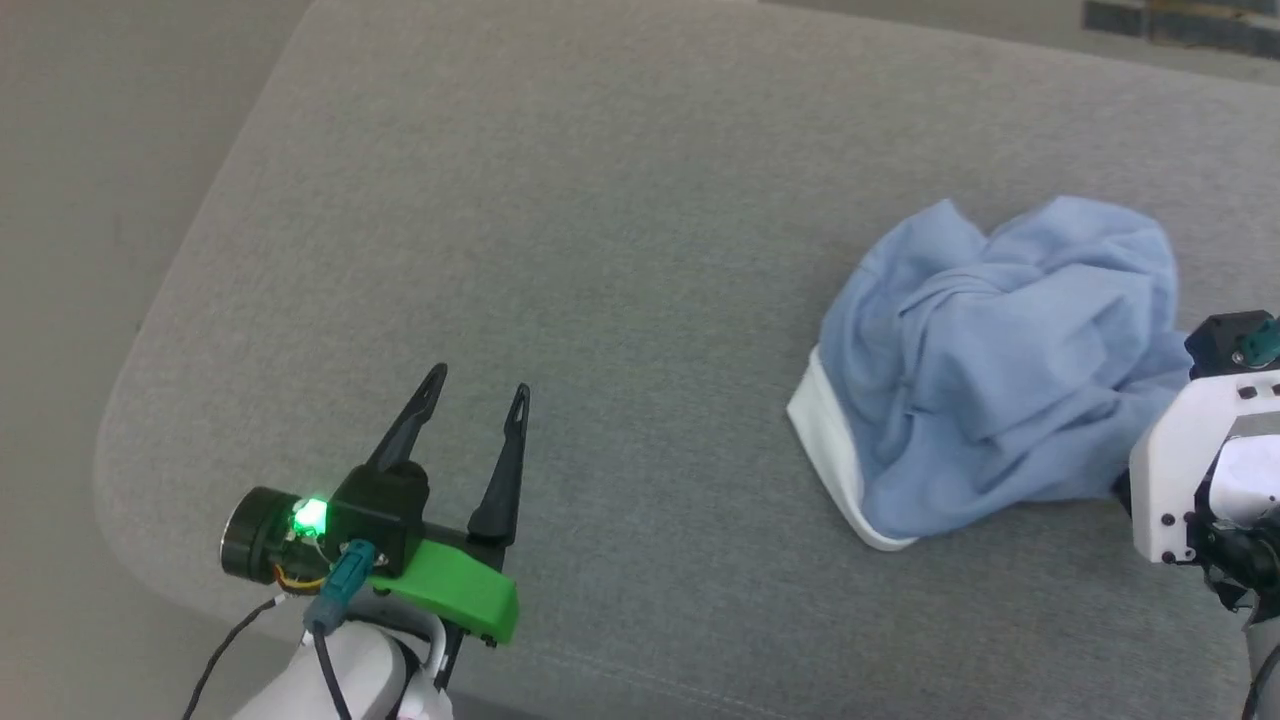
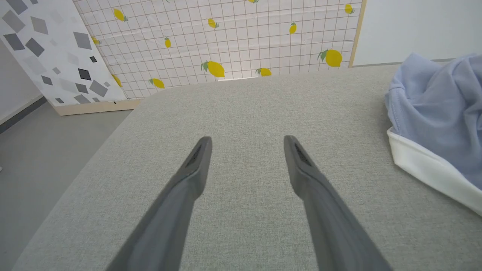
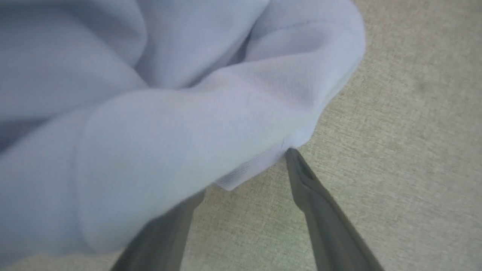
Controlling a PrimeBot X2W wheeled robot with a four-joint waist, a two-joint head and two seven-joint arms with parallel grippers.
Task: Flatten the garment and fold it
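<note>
Though heaped rather than flat, sprawls near the right edge of the grey surface (image 1: 600, 250) as a light blue garment (image 1: 1000, 370), long axis slanting from near-left to far-right, white band (image 1: 830, 450) facing near-left. Meets the right gripper (image 3: 244, 177) at its near-right side, jaws wide, one finger under a fold, the other tip touching the cloth's edge. Leaves the left gripper (image 1: 478, 382) well apart toward the near-left corner, jaws wide, holding nothing.

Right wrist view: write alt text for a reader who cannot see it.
A crumpled light blue shirt lies on a grey fabric surface. The right gripper stands open at its hem, one dark fingertip at the cloth's edge, the other hidden by the cloth.
</note>
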